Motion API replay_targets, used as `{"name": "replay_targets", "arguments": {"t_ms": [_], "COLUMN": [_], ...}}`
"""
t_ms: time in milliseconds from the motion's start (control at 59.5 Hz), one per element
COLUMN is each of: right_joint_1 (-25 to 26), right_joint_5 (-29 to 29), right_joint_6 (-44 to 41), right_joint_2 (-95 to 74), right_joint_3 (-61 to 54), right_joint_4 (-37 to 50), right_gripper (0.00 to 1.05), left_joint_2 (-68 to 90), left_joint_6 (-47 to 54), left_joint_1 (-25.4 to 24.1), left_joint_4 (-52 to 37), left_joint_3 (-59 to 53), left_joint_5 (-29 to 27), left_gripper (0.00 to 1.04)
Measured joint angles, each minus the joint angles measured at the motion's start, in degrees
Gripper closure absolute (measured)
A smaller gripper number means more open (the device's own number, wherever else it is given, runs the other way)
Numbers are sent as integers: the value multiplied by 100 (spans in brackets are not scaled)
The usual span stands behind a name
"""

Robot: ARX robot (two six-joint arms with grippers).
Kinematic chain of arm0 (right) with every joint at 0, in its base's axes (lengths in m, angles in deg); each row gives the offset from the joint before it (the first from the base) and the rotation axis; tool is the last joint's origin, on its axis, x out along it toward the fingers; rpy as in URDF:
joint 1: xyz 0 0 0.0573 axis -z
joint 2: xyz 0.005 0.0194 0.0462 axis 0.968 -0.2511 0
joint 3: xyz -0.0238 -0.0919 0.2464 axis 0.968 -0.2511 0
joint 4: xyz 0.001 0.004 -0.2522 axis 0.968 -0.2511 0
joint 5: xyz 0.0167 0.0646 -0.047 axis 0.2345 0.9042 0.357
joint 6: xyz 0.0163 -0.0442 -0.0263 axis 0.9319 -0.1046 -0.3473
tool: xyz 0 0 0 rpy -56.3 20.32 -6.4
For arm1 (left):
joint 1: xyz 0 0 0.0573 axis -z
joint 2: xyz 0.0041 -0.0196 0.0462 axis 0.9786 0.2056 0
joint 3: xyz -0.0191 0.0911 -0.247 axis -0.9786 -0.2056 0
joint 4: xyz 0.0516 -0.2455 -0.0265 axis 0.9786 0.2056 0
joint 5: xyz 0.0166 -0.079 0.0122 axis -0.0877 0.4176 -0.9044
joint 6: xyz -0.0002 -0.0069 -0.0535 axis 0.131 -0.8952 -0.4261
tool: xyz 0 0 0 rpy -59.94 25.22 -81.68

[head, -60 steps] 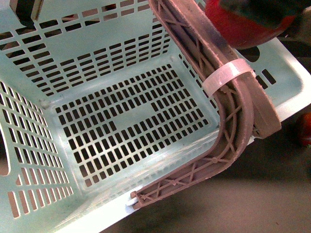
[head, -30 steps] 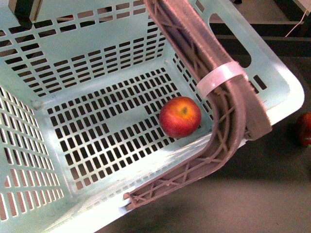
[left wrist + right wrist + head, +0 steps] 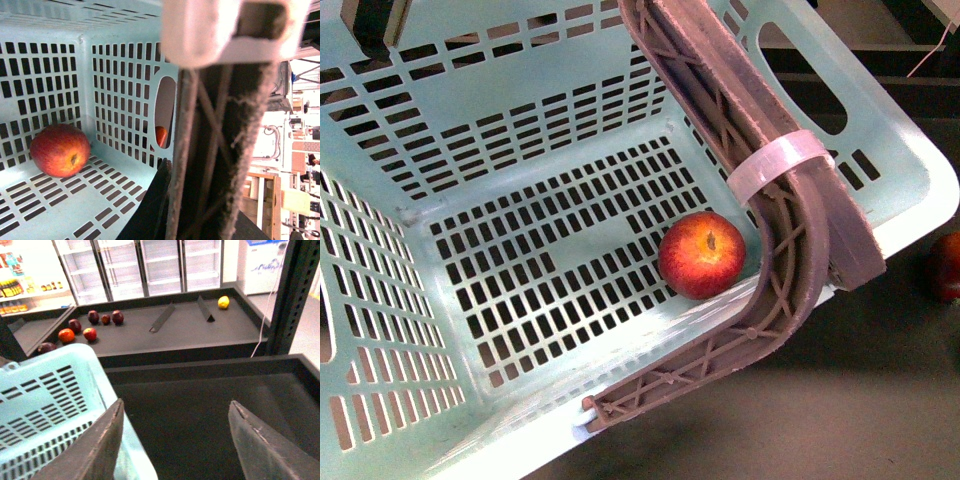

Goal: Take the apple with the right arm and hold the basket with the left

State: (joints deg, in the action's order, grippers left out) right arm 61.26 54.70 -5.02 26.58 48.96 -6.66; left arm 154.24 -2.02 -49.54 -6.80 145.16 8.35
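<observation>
Smooth semi-gloss is showing on the pale mint slotted plastic basket (image 3: 918,190); grey-brown ribbed plastic handle (image 3: 715,75) is looking matt, rough-edged; round red apple (image 3: 702,254) is shining waxy.

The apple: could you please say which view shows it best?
The front view: the apple lies whole and sharp on the basket floor. The left wrist view also shows it whole, off-centre; the right wrist view misses it.

The red apple (image 3: 702,254) is seen lying on the slotted floor of the mint basket (image 3: 470,130), beside its brown handle (image 3: 790,250).
</observation>
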Motion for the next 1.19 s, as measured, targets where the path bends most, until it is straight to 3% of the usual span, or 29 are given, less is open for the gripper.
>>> {"name": "replay_targets", "arguments": {"t_ms": [336, 420, 504, 588, 1193], "right_joint_1": [645, 778, 1150, 1379, 1401], "right_joint_5": [616, 732, 1241, 1294, 1333], "right_joint_6": [-564, -592, -599, -597, -597], "right_joint_2": [911, 1172, 1394, 1613, 2761], "right_joint_3": [-774, -925, -1025, -1108, -1399], "right_joint_4": [-155, -273, -409, -531, -1228], "right_gripper": [103, 103, 103, 103, 103], "left_joint_2": [0, 0, 0, 0, 0], "left_joint_6": [13, 15, 13, 11, 20], "left_joint_1": [0, 0, 2, 2, 0], "left_joint_4": [0, 0, 0, 0, 0], "left_joint_3": [0, 0, 0, 0, 0], "left_joint_5": [7, 2, 11, 24, -2], "left_gripper": [98, 98, 98, 98, 98]}}
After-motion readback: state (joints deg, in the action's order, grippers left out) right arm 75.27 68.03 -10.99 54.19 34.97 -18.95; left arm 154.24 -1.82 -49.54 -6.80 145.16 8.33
